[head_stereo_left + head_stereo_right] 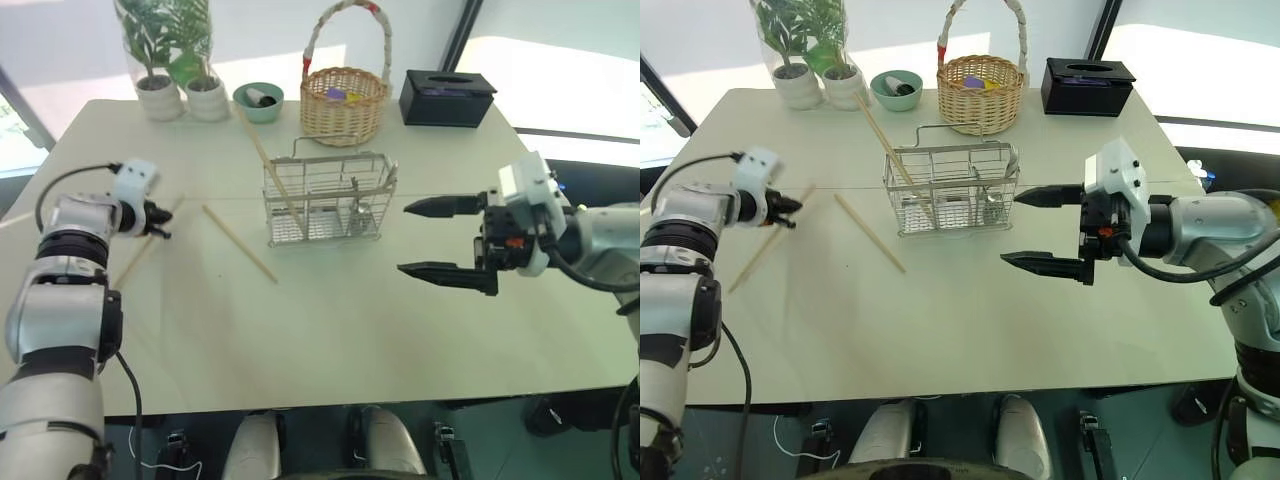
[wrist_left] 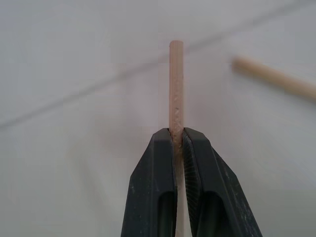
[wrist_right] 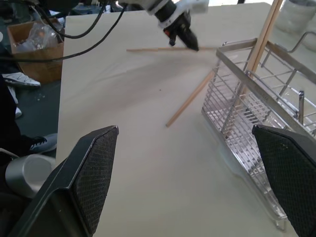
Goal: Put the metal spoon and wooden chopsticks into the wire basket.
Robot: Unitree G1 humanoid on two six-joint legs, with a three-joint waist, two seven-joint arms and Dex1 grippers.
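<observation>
My left gripper point(image 2: 177, 136) clamped on chopstick point(image 2: 176, 84); right gripper point(image 1: 440, 238) wide open, empty. Lift clear, tip upright over wire basket point(image 1: 325, 200).

I'm looking down on a pale cream desk point(image 1: 330, 330) with rounded corners, brightly lit by daylight from big windows point(image 1: 80, 40) behind it, split by a dark slanted frame point(image 1: 458, 35). Along its far edge I see two potted plants point(image 1: 170, 60), a small green bowl point(image 1: 258, 100), a wicker basket point(image 1: 345, 100) and a black tissue box point(image 1: 446, 97). A cardboard box point(image 3: 34, 49) sits on the dark floor point(image 1: 500, 440).
</observation>
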